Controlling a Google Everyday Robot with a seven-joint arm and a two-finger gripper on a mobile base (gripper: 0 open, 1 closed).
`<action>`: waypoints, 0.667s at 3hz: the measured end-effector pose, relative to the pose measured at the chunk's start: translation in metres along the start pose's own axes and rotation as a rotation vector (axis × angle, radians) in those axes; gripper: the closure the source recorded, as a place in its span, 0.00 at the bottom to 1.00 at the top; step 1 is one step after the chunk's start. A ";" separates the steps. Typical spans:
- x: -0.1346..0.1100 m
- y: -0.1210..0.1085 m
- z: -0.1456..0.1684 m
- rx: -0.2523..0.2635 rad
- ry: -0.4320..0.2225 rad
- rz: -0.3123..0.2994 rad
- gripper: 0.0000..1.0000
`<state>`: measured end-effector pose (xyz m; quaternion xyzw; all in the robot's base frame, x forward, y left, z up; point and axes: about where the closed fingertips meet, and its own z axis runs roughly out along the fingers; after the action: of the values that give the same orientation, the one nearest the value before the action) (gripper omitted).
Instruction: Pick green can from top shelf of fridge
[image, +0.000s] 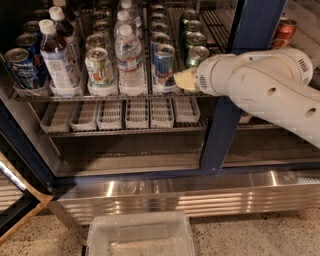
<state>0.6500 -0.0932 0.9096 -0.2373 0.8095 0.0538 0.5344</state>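
The single camera looks forward and steeply down from above into the open fridge (220, 140), standing close to it. Its frame runs from the top shelf (110, 96) to the floor, with the gripper (183, 80) mid-frame at the shelf's front edge.
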 end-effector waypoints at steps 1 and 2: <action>0.000 0.000 0.000 0.000 0.000 0.000 0.65; 0.000 0.000 0.000 -0.001 -0.001 0.000 0.63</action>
<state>0.6501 -0.0927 0.9098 -0.2374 0.8092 0.0542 0.5347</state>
